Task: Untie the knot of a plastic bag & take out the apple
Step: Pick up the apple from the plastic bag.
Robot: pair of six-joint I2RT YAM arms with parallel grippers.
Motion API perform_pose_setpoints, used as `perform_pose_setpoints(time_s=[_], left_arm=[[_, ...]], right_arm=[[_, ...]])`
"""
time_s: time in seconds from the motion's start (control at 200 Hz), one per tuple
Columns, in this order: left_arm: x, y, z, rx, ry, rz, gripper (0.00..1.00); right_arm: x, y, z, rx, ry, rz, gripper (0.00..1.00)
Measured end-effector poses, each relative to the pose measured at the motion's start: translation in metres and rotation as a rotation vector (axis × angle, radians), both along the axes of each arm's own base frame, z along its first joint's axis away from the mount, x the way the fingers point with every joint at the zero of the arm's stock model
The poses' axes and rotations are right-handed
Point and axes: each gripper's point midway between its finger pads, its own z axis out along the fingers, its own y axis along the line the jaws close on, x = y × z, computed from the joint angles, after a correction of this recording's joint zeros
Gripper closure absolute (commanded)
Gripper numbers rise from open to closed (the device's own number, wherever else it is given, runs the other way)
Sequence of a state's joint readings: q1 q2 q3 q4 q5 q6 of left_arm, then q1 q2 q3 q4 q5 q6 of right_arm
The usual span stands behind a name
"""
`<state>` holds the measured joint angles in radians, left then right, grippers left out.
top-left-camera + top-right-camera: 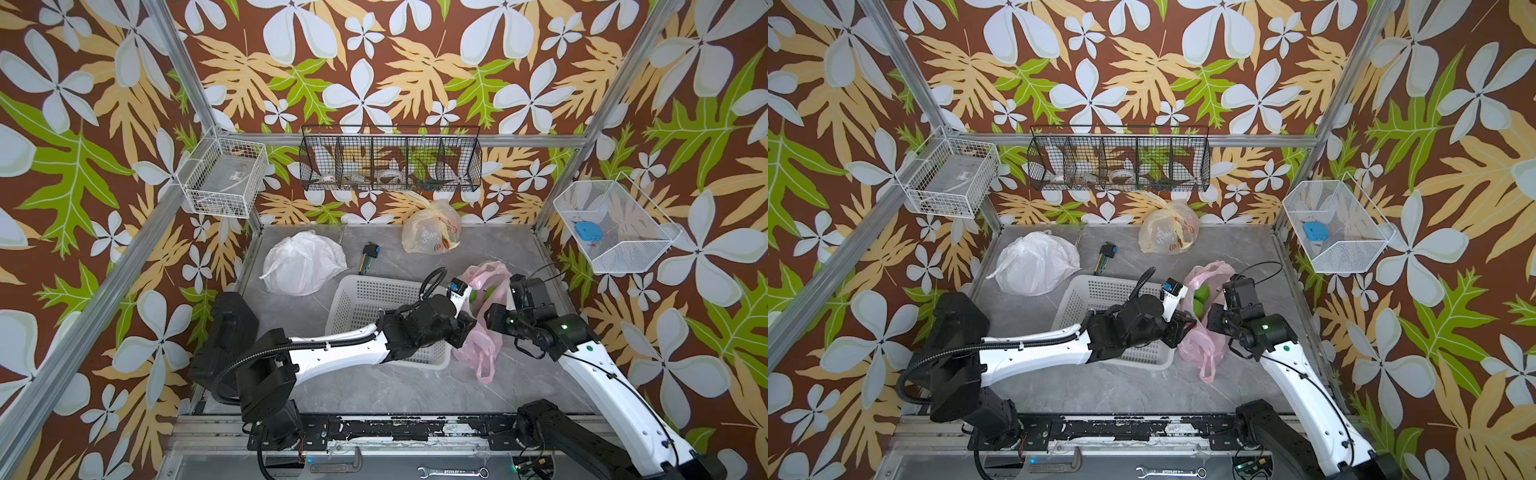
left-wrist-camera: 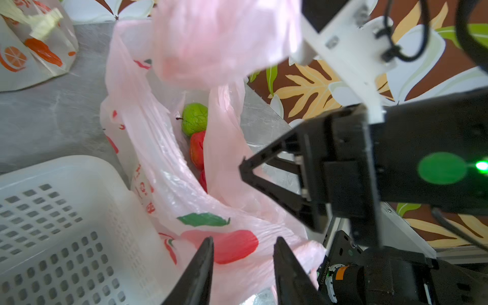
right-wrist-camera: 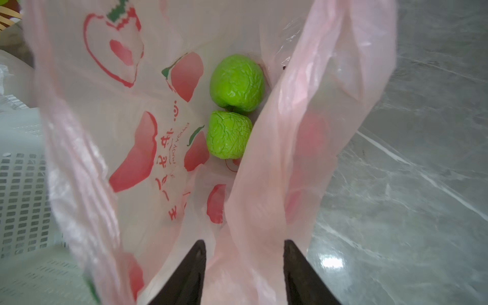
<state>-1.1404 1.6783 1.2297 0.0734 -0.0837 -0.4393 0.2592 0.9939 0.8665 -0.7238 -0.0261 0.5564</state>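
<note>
The pink bag (image 1: 484, 355) lies on the counter (image 1: 374, 390) against the white basket (image 1: 365, 291), and its mouth stands open. Inside it two green apples (image 3: 237, 83) touch each other. The left hand (image 2: 244, 240) is released, jaws apart over the bag's edge nearest the basket. The right hand (image 3: 244, 241), also released, has bag film between its jaws.

Bright, even light — near bag (image 2: 224, 39) blurred, glare on table (image 3: 331, 262).

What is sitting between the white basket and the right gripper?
The pink bag, open, with green apples inside; both top views show it.
</note>
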Motion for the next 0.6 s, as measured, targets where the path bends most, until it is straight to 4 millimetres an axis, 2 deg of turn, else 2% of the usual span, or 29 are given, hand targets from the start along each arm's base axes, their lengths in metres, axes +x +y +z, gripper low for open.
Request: perform_pose_setpoints(time_s=[0.03, 0.11, 0.145, 0.265, 0.425, 0.546, 0.601], left_arm=[[0.000, -0.005, -0.005, 0.007, 0.002, -0.003, 0.62], [0.000, -0.017, -0.022, 0.036, 0.013, -0.004, 0.70], [-0.001, -0.022, -0.030, 0.050, 0.019, -0.010, 0.74], [-0.009, -0.023, -0.058, 0.101, 0.047, -0.019, 0.83], [-0.019, -0.009, -0.100, 0.175, 0.101, -0.007, 0.89], [-0.018, -0.010, -0.101, 0.147, 0.096, 0.006, 0.93], [-0.017, -0.011, -0.101, 0.143, 0.091, 0.012, 0.94]], right_arm=[[0.006, -0.002, -0.007, -0.003, 0.011, -0.011, 0.53], [0.019, -0.001, -0.022, -0.014, 0.038, -0.009, 0.72], [0.024, 0.000, -0.026, -0.012, 0.048, -0.008, 0.76], [0.028, 0.002, -0.036, -0.021, 0.062, 0.007, 0.78], [0.012, -0.009, -0.056, -0.062, 0.088, -0.010, 0.76], [-0.001, -0.021, -0.077, -0.085, 0.138, -0.035, 0.77], [-0.005, -0.024, -0.083, -0.087, 0.150, -0.044, 0.81]])
